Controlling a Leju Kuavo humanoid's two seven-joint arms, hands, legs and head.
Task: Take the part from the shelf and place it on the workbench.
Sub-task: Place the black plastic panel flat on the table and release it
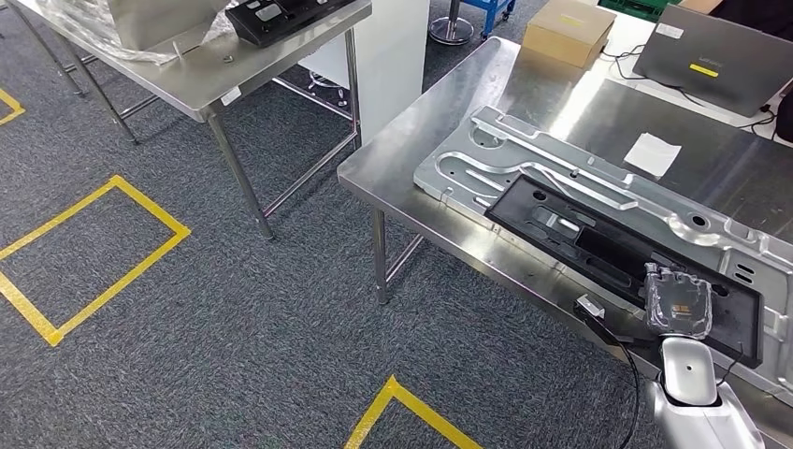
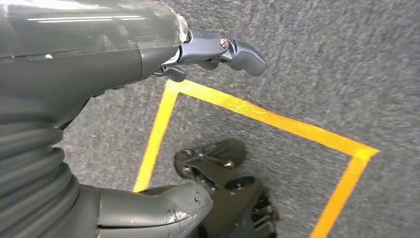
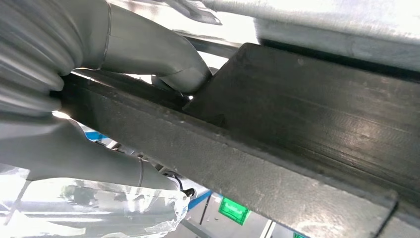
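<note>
Black part (image 1: 622, 245) lies on metal plate (image 1: 598, 182), gripped by right hand (image 1: 675, 301).

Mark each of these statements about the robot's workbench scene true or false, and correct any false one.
1. The right hand grips the black part. True.
2. The black part lies on bare carpet. False: it lies on the silver metal panel on the workbench.
3. The left hand holds a tool. False: it holds nothing and hangs above the grey carpet with its yellow tape line.
4. A cardboard box sits at the far end of the workbench. True.
5. The laptop is open. False: its lid is closed.
</note>
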